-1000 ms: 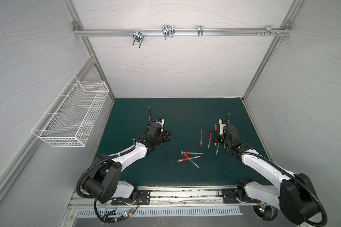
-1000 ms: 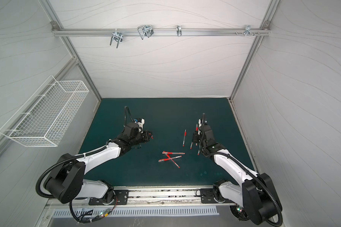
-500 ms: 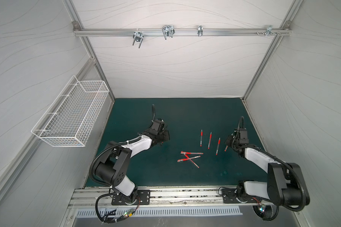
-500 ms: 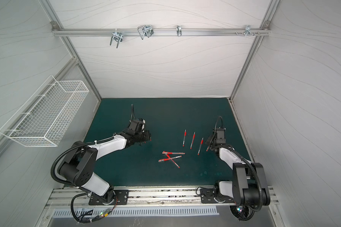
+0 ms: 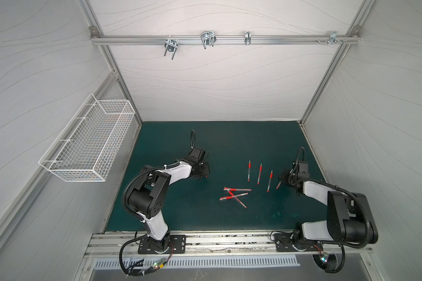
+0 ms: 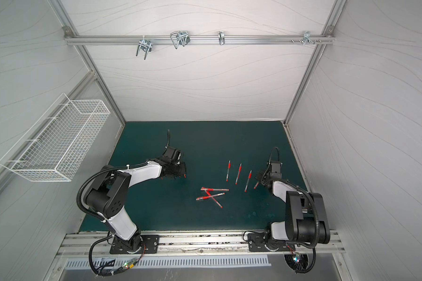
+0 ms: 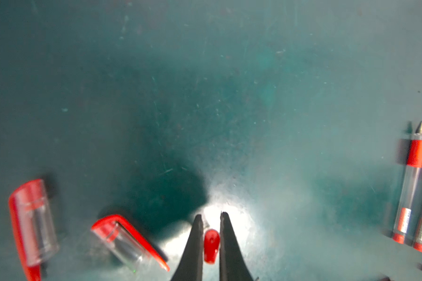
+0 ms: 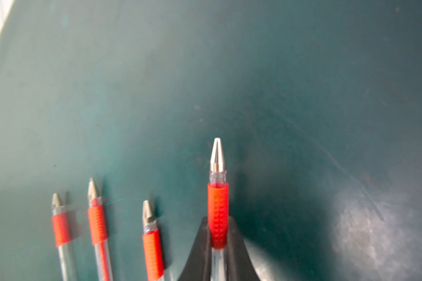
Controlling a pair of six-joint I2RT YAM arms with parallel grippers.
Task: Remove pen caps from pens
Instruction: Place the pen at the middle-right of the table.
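The step in hand looks like set-down: the right gripper (image 8: 218, 220) is clamped on a bare-tipped pen (image 8: 217, 194), low at the 3 o'clock end of the uncapped row (image 5: 258, 174), while the left gripper (image 7: 211, 215) pinches a cap (image 7: 211, 245) beside two loose caps (image 7: 129, 240). The next move likely calls for both to release, then go for the capped pile (image 5: 236, 194) at the row's 6 o'clock
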